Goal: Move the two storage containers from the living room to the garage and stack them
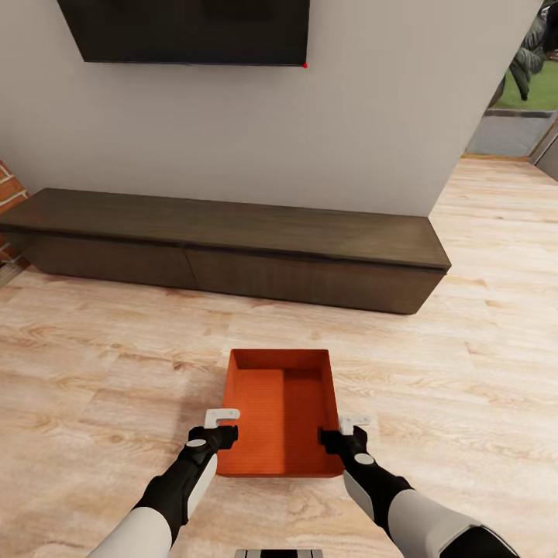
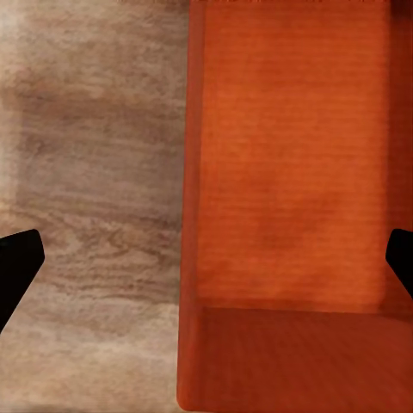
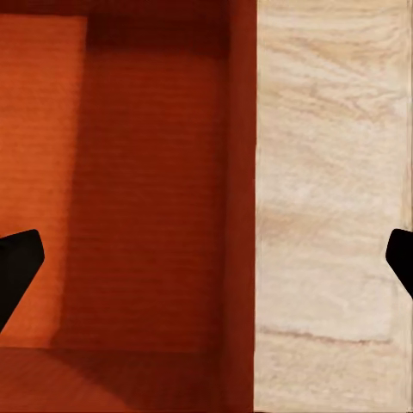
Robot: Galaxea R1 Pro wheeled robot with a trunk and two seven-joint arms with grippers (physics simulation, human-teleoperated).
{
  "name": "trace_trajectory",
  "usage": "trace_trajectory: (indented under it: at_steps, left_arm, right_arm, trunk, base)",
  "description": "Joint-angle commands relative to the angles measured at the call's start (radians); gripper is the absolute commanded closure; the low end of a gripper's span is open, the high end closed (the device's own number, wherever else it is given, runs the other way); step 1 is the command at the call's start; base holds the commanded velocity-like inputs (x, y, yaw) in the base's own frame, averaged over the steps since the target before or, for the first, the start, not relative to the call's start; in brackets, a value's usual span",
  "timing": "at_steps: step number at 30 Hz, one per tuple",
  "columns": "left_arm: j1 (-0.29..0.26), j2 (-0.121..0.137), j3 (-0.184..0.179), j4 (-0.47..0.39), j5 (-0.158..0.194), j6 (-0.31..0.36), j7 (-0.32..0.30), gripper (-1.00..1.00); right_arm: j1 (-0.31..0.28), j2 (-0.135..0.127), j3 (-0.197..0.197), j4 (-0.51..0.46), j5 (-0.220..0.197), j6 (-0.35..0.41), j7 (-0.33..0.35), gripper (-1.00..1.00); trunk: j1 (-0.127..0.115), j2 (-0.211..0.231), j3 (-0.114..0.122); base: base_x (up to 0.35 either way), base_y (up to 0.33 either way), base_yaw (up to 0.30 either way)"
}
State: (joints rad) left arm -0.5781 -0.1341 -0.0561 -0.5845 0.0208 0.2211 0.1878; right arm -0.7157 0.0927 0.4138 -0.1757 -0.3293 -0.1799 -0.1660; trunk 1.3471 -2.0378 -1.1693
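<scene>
One orange-red open-top storage container [image 1: 280, 411] lies on the light wood floor [image 1: 101, 364] of the living room, just ahead of me. My left gripper [image 1: 223, 434] is open at the container's left wall near its near corner. In the left wrist view that wall [image 2: 191, 172] runs between the black fingertips [image 2: 17, 267], which stand far apart. My right gripper [image 1: 341, 435] is open at the right wall. In the right wrist view the right wall [image 3: 243, 172] also lies between spread fingertips [image 3: 17, 267]. The container is empty. The garage is out of view.
A long low dark bench [image 1: 225, 232] runs along the white wall ahead, under a black TV [image 1: 186, 31]. Red brick [image 1: 8, 194] shows at the far left. Beyond the wall's right end the plank floor continues toward an opening [image 1: 511, 116].
</scene>
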Motion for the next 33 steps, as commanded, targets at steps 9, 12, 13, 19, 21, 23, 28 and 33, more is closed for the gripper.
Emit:
trace_trajectory:
  at_steps: [9, 12, 13, 19, 21, 23, 28, 33]
  left_arm:
    - [0.000, 0.001, -0.007, -0.002, 0.002, 0.006, 0.008, -1.00]
    - [0.000, 0.002, -0.007, -0.003, 0.002, 0.006, 0.008, -1.00]
    - [0.000, 0.002, -0.007, -0.003, 0.002, 0.006, 0.008, -1.00]
    - [0.000, 0.003, -0.007, -0.003, 0.002, 0.006, 0.009, -1.00]
    - [0.000, 0.002, -0.007, -0.003, 0.002, 0.006, 0.009, -1.00]
    - [0.000, 0.002, -0.007, -0.003, 0.002, 0.006, 0.009, -1.00]
    - [0.000, 0.003, -0.006, -0.003, 0.002, 0.006, 0.009, -1.00]
    - [0.000, 0.003, -0.006, -0.003, 0.002, 0.006, 0.007, -1.00]
  right_arm:
    - [-0.001, -0.023, 0.008, 0.001, -0.010, -0.005, -0.004, -1.00]
    - [-0.001, -0.023, 0.008, 0.001, -0.010, -0.004, -0.004, -1.00]
    - [-0.001, -0.023, 0.008, 0.001, -0.010, -0.004, -0.004, -1.00]
    - [-0.001, -0.021, 0.008, 0.001, -0.010, -0.004, -0.004, -1.00]
    - [-0.001, -0.020, 0.008, 0.001, -0.010, -0.004, -0.004, -1.00]
    - [-0.001, -0.018, 0.008, 0.001, -0.010, -0.004, -0.004, -1.00]
    - [-0.001, -0.018, 0.007, 0.001, -0.010, -0.005, -0.004, -1.00]
    - [-0.001, -0.018, 0.007, 0.001, -0.010, -0.006, -0.004, -1.00]
  trunk:
    - [0.000, 0.000, -0.001]
    - [0.000, 0.000, -0.001]
    - [0.000, 0.000, -0.001]
    - [0.011, -0.021, -0.010]
    - [0.019, -0.035, -0.016]
    - [0.027, -0.049, -0.023]
    - [0.034, -0.063, -0.029]
    - [0.034, -0.063, -0.029]
  base:
    - [0.000, 0.000, 0.000]
    - [0.000, 0.000, 0.000]
    - [0.000, 0.000, 0.000]
    - [0.000, 0.000, 0.000]
    - [0.000, 0.000, 0.000]
    - [0.000, 0.000, 0.000]
    - [0.000, 0.000, 0.000]
    - [0.000, 0.000, 0.000]
